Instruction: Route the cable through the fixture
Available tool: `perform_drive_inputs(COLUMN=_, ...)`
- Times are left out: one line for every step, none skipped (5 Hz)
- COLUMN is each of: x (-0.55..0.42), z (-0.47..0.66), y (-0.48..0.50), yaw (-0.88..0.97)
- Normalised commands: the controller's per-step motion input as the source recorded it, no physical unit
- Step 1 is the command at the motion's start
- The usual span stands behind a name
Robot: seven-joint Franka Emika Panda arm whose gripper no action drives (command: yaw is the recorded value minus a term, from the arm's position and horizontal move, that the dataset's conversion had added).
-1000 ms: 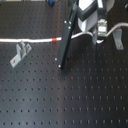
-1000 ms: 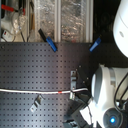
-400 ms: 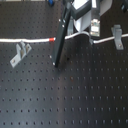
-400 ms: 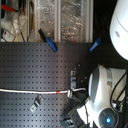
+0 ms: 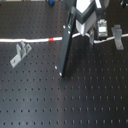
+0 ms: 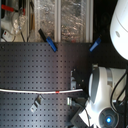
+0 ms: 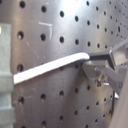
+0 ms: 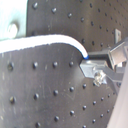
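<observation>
Cable first: in the first exterior view it lies flat on the perforated board as one long line, its red band between the small grey fixture and the arm. From the fixture, the cord passes just behind it, close to its upper end but not threaded through any part you can make out. It runs on to the right under the gripper, which stands upright over the line, well apart from the fixture. You cannot read the jaws here.

In the second exterior view, the cable again runs straight across the board, red band near the robot's white body; the fixture sits just off the line on the near side, apart from it.

In the first wrist view, the cable comes in lengthwise and reaches the metal fingertip, pinched there as far as you can judge.

In the second wrist view, the cord curves down into the same fingertip; the jaws look pressed on it partway along.

So your grip is partway along the cord, away from the fixture, and the cord's long axis points from the pincer straight toward it.
</observation>
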Motion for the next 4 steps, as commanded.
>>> perform_drive_inputs(x=0.002, z=0.33, y=0.003, yaw=-1.0)
perform_drive_inputs(x=0.003, z=0.41, y=0.004, yaw=-1.0)
perform_drive_inputs(x=0.003, z=0.44, y=0.004, yaw=-1.0)
perform_drive_inputs(x=0.003, z=0.44, y=0.004, yaw=-1.0)
